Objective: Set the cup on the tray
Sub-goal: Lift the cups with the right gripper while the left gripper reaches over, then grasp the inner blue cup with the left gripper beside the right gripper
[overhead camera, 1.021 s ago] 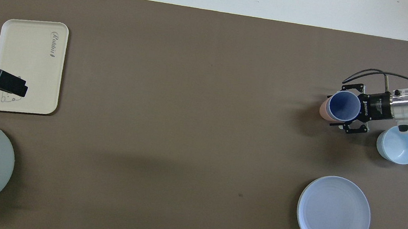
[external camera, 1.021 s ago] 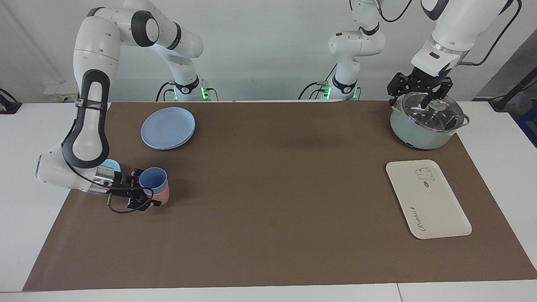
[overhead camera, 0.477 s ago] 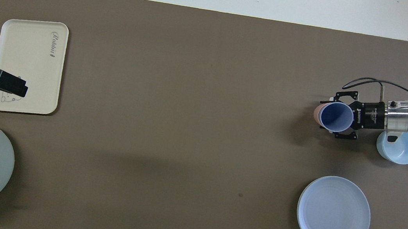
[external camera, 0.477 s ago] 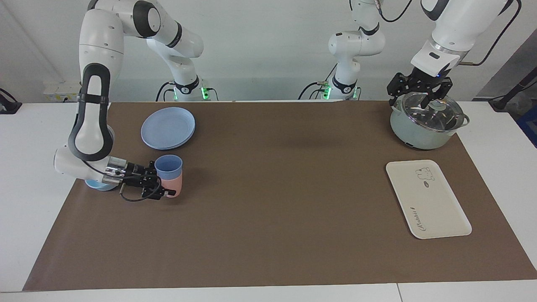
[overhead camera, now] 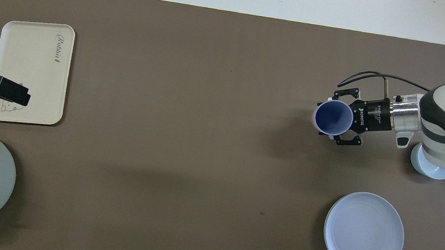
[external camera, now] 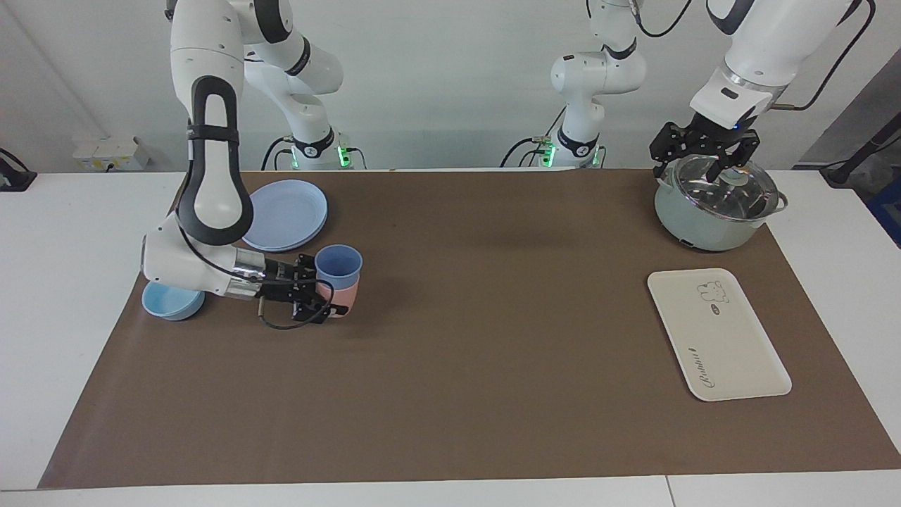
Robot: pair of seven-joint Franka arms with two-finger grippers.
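The right gripper is closed around a stack of 2 cups: the blue cup is nested in a pink cup, and the fingers are seen at the level of the pink one. Whether the fingers press on the blue cup itself cannot be told. The stack is held upright, low over the mat; it is clear of the mat. A blue plate lies just beside the gripper's wrist, and a low bowl sits under the forearm.

The tray lies well apart from the gripper, at the left arm's end of the table, with nothing on it. The left gripper hangs fully open over the tray, holding nothing, and that arm waits.

The step in hand is judged to be the carry toward the tray. It is best done with the stack kept level and lifted enough to clear the mat, so that the blue cup is not shaken out of the pink one. A slow, straight sweep is advised, with a gentle descent onto the tray's flat middle. Since only the blue cup is wanted, separation may be needed.
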